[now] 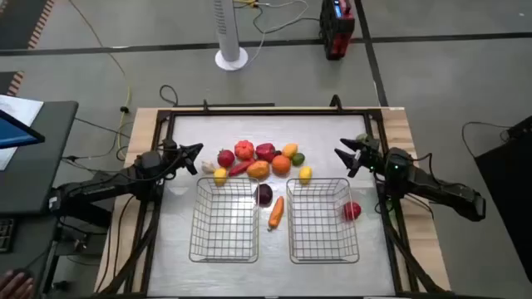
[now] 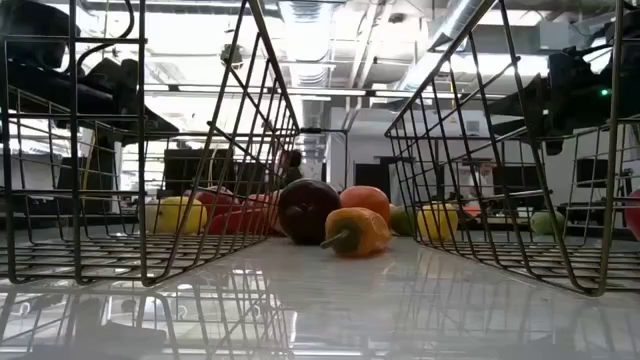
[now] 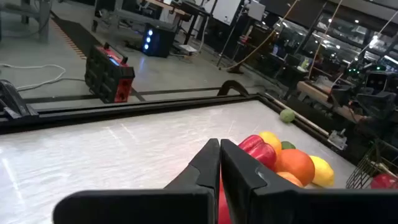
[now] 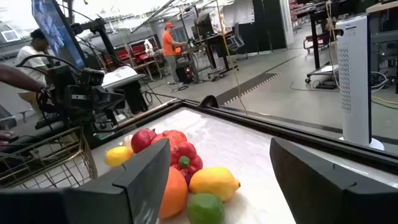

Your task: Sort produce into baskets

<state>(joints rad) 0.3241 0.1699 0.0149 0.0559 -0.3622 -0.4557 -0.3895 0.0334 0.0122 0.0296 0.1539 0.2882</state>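
Left gripper (image 1: 198,150) sits at table's left edge w/ fingers pressed together on nothing; right gripper (image 1: 341,155) hangs at right edge w/ fingers spread wide, also empty. Produce pile (image 1: 262,159) is bunched tight just behind the two baskets (image 1: 224,220) (image 1: 322,220), purple round (image 1: 264,194) & carrot (image 1: 276,212) lie btwn them, one red piece (image 1: 352,211) at right basket's outer wall. Risk, imo: reaching into that cluster could shove neighbours rolling away, & fingers may snag wire rims on drop-off.
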